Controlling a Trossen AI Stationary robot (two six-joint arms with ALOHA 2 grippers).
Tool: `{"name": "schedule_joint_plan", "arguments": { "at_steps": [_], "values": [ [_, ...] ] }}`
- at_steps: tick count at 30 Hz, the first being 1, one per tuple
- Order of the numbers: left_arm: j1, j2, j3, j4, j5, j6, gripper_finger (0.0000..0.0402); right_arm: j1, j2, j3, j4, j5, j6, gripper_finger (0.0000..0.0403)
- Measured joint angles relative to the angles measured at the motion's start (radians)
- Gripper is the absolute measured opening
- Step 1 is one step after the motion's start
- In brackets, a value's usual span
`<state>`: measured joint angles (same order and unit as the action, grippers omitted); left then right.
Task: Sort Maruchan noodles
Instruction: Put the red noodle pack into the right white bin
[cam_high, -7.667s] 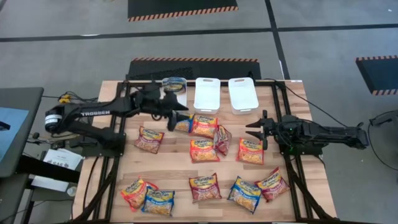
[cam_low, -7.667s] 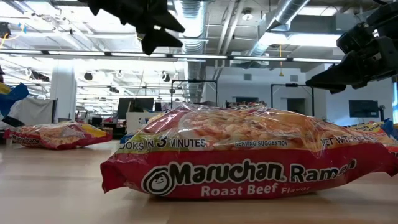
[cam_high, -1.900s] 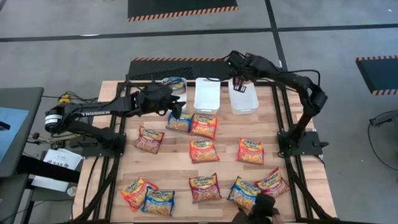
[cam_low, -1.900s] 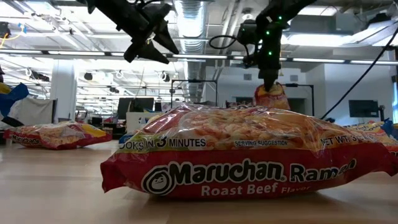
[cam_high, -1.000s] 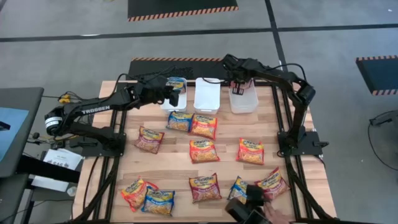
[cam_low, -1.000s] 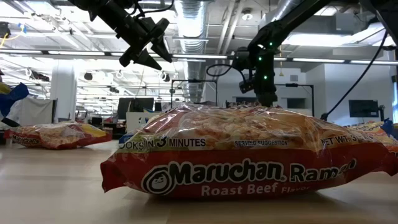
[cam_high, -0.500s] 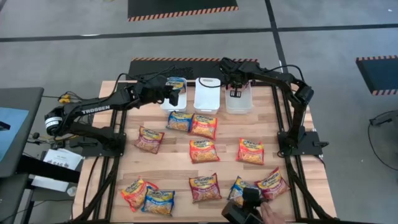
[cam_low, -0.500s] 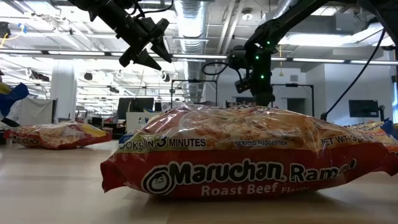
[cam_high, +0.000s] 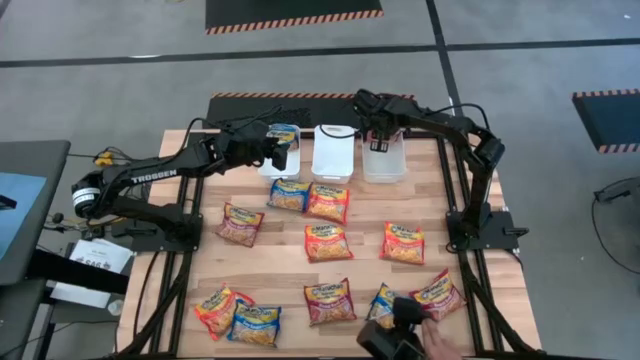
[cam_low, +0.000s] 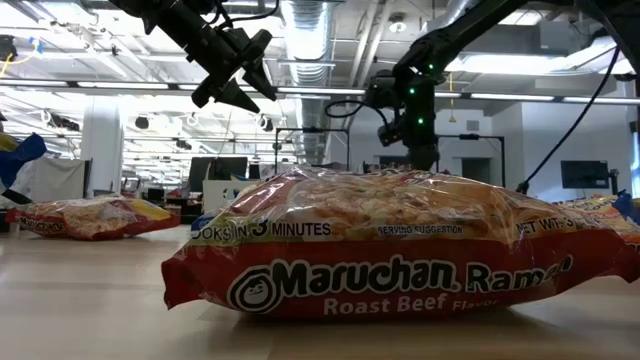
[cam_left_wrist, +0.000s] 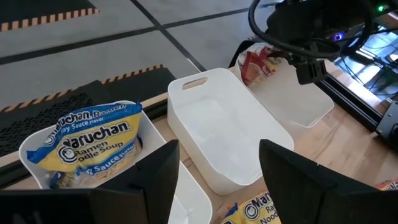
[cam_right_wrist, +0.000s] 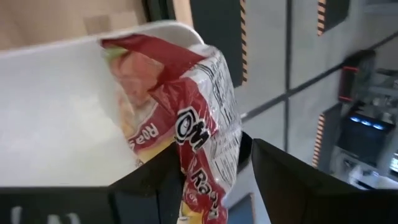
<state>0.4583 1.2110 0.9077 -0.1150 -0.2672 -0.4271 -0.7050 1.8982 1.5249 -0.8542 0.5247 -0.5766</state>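
Red packet stands between the right gripper's spread fingers inside the right tray, partly seen from above. Left gripper, spread empty, overlooks a blue packet in its tray.

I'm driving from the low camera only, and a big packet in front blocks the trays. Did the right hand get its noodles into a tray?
Observer: Yes. The dark red packet stands on edge inside the right tray, at one end.
Operator: Is the hand open?
Observer: The right hand has its fingers spread, with the packet upright between them.
Operator: What's in the other trays?
Observer: The left tray holds a blue packet, and the middle tray holds nothing.
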Motion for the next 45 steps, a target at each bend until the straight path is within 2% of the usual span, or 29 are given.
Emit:
{"name": "schedule_joint_plan", "arguments": {
  "at_steps": [4, 11, 22, 29, 35, 41, 45],
  "values": [
    [0.000, 0.000, 0.000, 0.000, 0.000, -0.002, 0.0208, -0.009, 0.029, 0.000, 0.017, -0.072, 0.013, 0.0203],
    [0.000, 0.000, 0.000, 0.000, 0.027, -0.030, 0.0208, -0.011, 0.047, 0.000, 0.010, -0.057, 0.019, 0.0195],
    [0.000, 0.000, 0.000, 0.000, 0.027, -0.032, 0.0208, -0.022, -0.039, 0.000, 0.028, -0.053, 0.025, 0.0192],
    [0.000, 0.000, 0.000, 0.000, 0.026, -0.031, 0.0208, -0.076, 0.018, -0.003, 0.042, -0.075, 0.088, 0.0192],
    [0.000, 0.000, 0.000, 0.000, 0.025, -0.030, 0.0208, -0.071, 0.038, -0.004, 0.016, -0.084, 0.098, 0.0192],
    [0.000, 0.000, 0.000, 0.000, 0.025, -0.030, 0.0208, -0.056, 0.038, -0.005, 0.017, -0.063, 0.088, 0.0191],
    [0.000, 0.000, 0.000, 0.000, 0.026, -0.029, 0.0208, -0.042, 0.032, 0.001, -0.003, 0.012, 0.080, 0.0191]
  ]
}}
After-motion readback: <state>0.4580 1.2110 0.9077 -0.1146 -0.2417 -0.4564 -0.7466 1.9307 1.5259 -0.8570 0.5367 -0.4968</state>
